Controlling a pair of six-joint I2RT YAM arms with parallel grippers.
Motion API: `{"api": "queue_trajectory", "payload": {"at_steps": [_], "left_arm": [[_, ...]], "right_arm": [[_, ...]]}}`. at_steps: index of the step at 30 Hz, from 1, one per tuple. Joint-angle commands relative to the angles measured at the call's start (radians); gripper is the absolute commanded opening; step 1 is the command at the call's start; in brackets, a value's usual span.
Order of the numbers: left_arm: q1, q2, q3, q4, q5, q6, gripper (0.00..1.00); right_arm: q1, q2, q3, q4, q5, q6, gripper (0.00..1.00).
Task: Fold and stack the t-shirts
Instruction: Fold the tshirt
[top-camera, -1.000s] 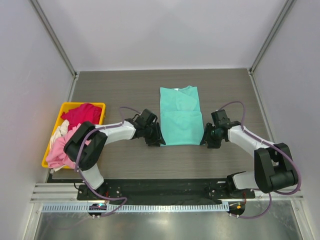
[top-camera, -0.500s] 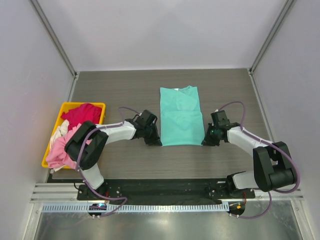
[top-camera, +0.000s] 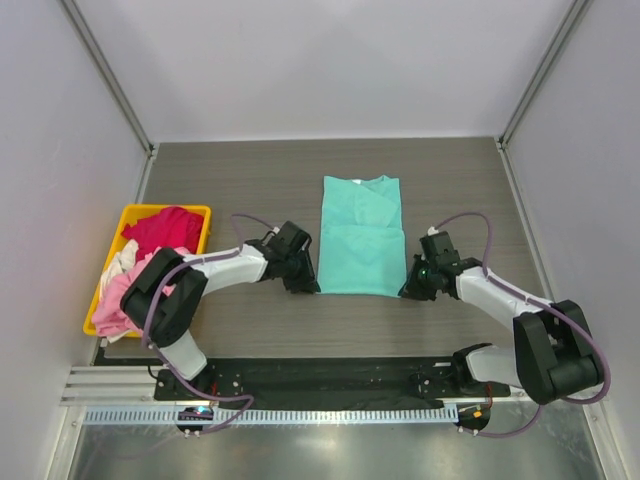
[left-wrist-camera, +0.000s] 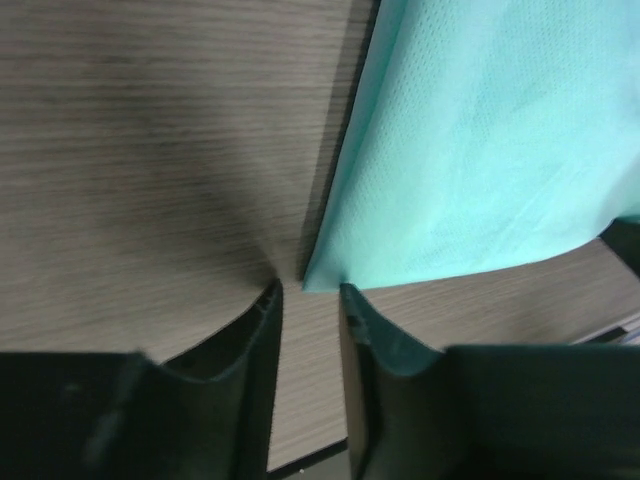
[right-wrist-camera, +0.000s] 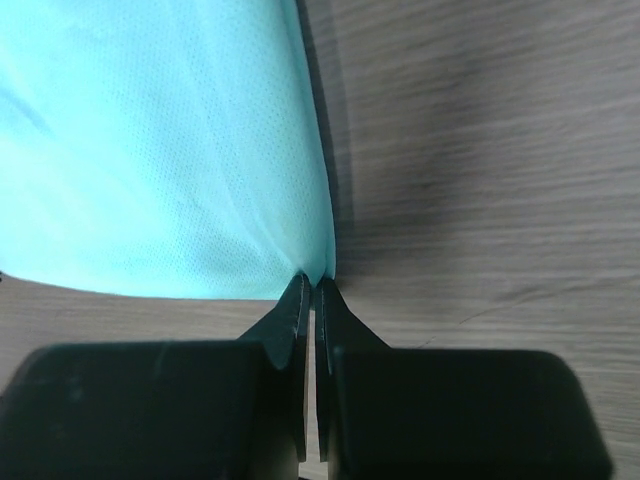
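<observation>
A teal t-shirt (top-camera: 360, 235) lies flat and folded lengthwise on the table's middle, neck away from the arms. My left gripper (top-camera: 308, 285) sits low at its near left corner. In the left wrist view that gripper (left-wrist-camera: 310, 288) is open, and the shirt's corner (left-wrist-camera: 480, 150) lies just beyond the fingertips, not between them. My right gripper (top-camera: 405, 290) is at the near right corner. The right wrist view shows it (right-wrist-camera: 313, 280) shut, pinching the tip of the teal cloth (right-wrist-camera: 160, 150). Magenta-red (top-camera: 160, 228), whitish (top-camera: 120, 258) and pink (top-camera: 125, 295) t-shirts are heaped in the bin.
A yellow plastic bin (top-camera: 165, 208) stands at the table's left edge, beside the left arm. Grey walls enclose the dark wood table (top-camera: 240, 180) on three sides. A black base strip (top-camera: 320, 375) runs along the near edge.
Both grippers stayed nearly in place. The right one closed on the near right corner. The left one closed, then parted again.
</observation>
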Motion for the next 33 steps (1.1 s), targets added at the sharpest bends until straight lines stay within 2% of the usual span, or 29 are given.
{"api": "queue_trajectory", "payload": {"at_steps": [1,5,11,16,23,26,27,33], "left_arm": [[-0.001,-0.058,-0.039,-0.055,-0.057,0.0,0.33],[-0.001,-0.081,-0.082,-0.047,-0.075,-0.005,0.39],[-0.001,-0.037,-0.086,-0.013,-0.07,-0.012,0.39],[-0.001,0.027,-0.075,0.019,-0.05,-0.011,0.27],[-0.001,0.061,-0.072,0.025,-0.05,-0.011,0.2],[-0.001,0.055,-0.073,0.014,-0.066,-0.012,0.08],[-0.001,0.049,-0.073,-0.002,-0.069,-0.012,0.0],[-0.031,-0.037,-0.075,-0.068,-0.122,-0.024,0.0]], "right_arm": [[0.043,-0.043,-0.033,0.001,0.003,0.058,0.01],[0.044,-0.062,-0.046,0.001,0.011,0.061,0.01],[0.045,-0.076,-0.047,-0.001,0.011,0.065,0.01],[0.045,-0.066,-0.05,0.002,0.012,0.056,0.01],[0.045,-0.082,-0.056,0.001,0.023,0.056,0.01],[0.045,-0.075,-0.05,-0.008,0.029,0.055,0.01],[0.045,-0.075,-0.049,-0.013,0.038,0.056,0.01],[0.045,-0.128,-0.038,-0.07,0.055,0.067,0.01]]}}
